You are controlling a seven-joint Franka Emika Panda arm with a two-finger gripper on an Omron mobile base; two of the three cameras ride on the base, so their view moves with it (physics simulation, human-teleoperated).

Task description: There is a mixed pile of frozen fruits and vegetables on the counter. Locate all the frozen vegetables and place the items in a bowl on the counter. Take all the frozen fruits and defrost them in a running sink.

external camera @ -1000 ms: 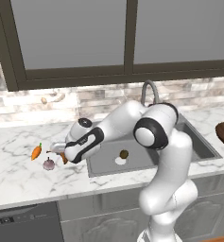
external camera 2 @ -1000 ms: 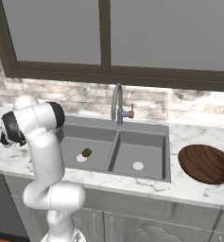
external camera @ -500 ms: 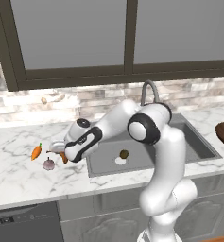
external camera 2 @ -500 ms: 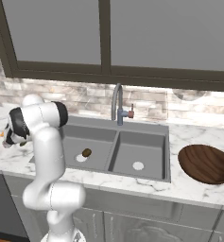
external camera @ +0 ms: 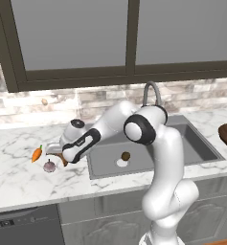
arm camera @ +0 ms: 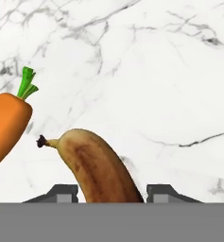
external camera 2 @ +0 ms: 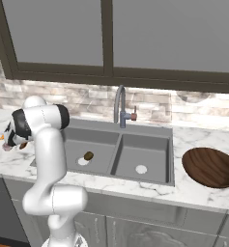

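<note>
A brownish-yellow banana [arm camera: 101,170] lies on the white marble counter [arm camera: 156,71], and my gripper [arm camera: 111,194] is open around it, one dark finger at each side. An orange carrot [arm camera: 7,125] with a green tip lies just left of it. From the left base, the gripper [external camera: 61,156] is low over the pile, with the carrot [external camera: 36,154] and the pinkish-white bulb [external camera: 49,166] beside it. A brown kiwi [external camera: 126,156] sits in the left basin of the dark sink [external camera: 105,160]. The kiwi [external camera 2: 88,156] also shows from the right base. The wooden bowl [external camera 2: 212,166] stands right of the sink [external camera 2: 145,149].
A grey gooseneck tap [external camera: 151,93] rises behind the sink, against a stone backsplash under a dark-framed window. My arm's elbow [external camera: 141,129] hangs over the left basin. Bare counter [external camera: 19,184] stretches in front of the pile to the front edge. A dishwasher front [external camera: 24,227] sits below.
The hand has settled slightly lower and further left over the pile. Its fingers are still open, on either side of the banana. The food items have not moved.
</note>
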